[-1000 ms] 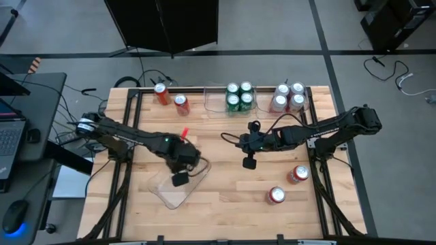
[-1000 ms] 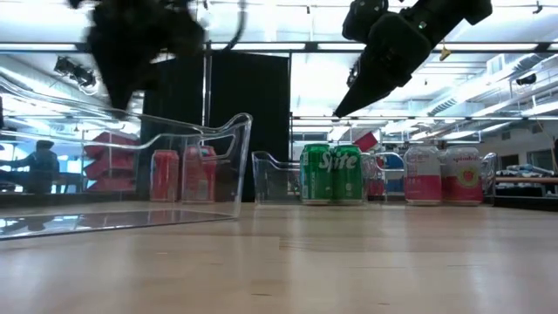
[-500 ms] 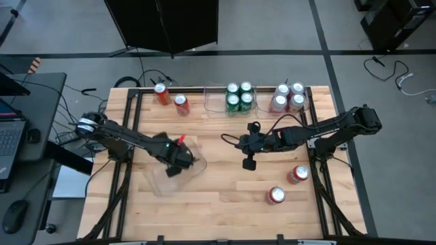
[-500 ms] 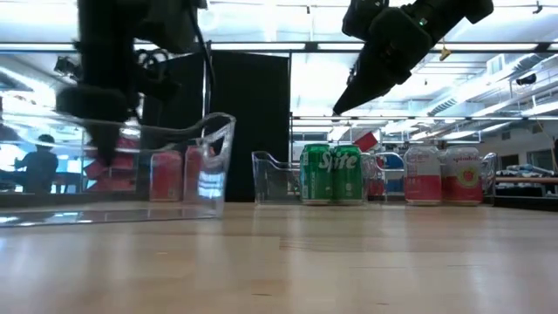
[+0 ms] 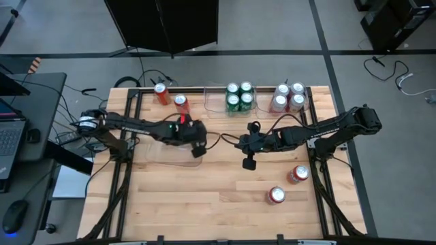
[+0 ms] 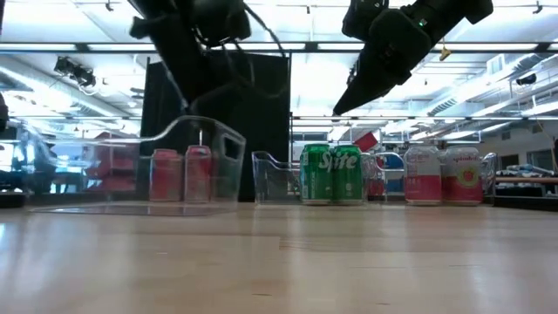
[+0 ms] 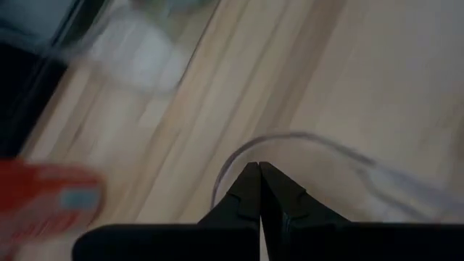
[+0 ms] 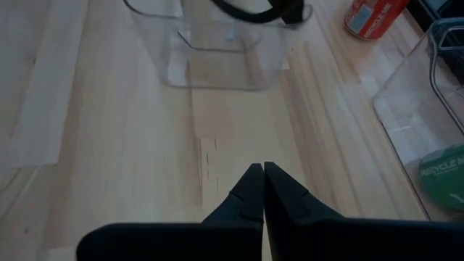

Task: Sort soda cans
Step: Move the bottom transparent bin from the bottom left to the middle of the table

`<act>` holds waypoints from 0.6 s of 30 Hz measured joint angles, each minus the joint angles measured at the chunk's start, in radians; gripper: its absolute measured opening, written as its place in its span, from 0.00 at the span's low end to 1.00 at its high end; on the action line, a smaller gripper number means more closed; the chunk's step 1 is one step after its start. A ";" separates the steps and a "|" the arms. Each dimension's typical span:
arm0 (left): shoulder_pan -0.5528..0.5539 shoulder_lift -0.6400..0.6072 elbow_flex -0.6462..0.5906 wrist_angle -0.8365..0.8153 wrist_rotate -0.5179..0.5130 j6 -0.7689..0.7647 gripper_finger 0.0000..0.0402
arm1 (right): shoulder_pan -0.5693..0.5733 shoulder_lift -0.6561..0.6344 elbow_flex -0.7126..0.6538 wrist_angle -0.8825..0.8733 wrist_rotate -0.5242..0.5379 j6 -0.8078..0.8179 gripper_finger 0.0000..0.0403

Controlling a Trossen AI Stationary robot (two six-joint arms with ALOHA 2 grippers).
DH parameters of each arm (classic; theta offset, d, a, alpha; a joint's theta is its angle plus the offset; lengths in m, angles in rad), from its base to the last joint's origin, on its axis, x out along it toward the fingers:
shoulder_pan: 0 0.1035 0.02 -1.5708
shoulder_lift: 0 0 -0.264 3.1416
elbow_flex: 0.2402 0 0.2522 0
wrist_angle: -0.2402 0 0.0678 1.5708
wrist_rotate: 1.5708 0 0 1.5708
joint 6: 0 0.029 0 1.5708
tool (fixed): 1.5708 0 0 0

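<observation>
nearby, two red cans [image 5: 172, 99] beyond closed left hand [image 5: 198, 151], apart

Twelve soda cans, all upright with silver tops, placed here against the green cans [image 5: 239, 97] as landmark: four green ones clustered two by two at the table's far edge, inside a clear bin [image 5: 216, 105]. Just right of them, four silver-white cans with red [image 5: 288, 96], likewise two by two. Well to their left, two red cans [image 5: 171, 98], near each other along the same far edge. Well nearer and to their right, two more red cans [image 5: 287, 184], apart from each other.
</observation>
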 joint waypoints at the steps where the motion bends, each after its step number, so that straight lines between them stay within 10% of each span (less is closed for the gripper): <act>1: 0.009 0.000 0.000 0.038 0.026 0.004 0.00 | 0.000 0.000 0.000 0.000 0.000 -0.001 0.00; 10: 0.113 0.000 0.042 0.146 0.252 0.009 0.00 | 0.000 0.000 0.000 -0.005 0.000 -0.006 0.00; 18: 0.254 0.000 0.298 -0.293 0.331 0.082 0.00 | 0.000 0.000 0.000 -0.029 0.000 -0.006 0.00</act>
